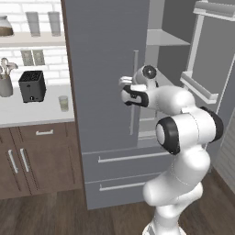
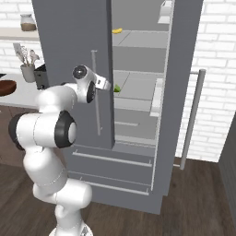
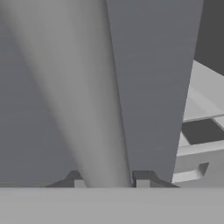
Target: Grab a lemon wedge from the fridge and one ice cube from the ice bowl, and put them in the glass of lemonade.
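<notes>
The grey fridge (image 1: 105, 55) has its left door closed and its right door (image 2: 184, 69) swung open. My gripper (image 3: 110, 181) is shut on the left door's vertical silver handle (image 3: 87, 109), one fingertip on each side of the bar. In the base views the gripper (image 1: 131, 84) (image 2: 100, 85) sits about halfway up that handle (image 1: 135, 59) (image 2: 95, 60). A small yellow-green lemon wedge (image 2: 117, 88) lies on a middle shelf inside. The glass of lemonade (image 1: 63, 103) stands on the counter to the left. The brown ice bowl (image 2: 7, 86) shows at the left edge. The ice cube is out of view.
A black toaster (image 1: 32, 86) and a white utensil crock (image 1: 5, 85) stand on the counter, with two tall glasses (image 1: 33, 23) on the shelf above. A yellow item (image 2: 117, 31) lies on the top fridge shelf. Two drawers (image 1: 128, 158) sit below the doors.
</notes>
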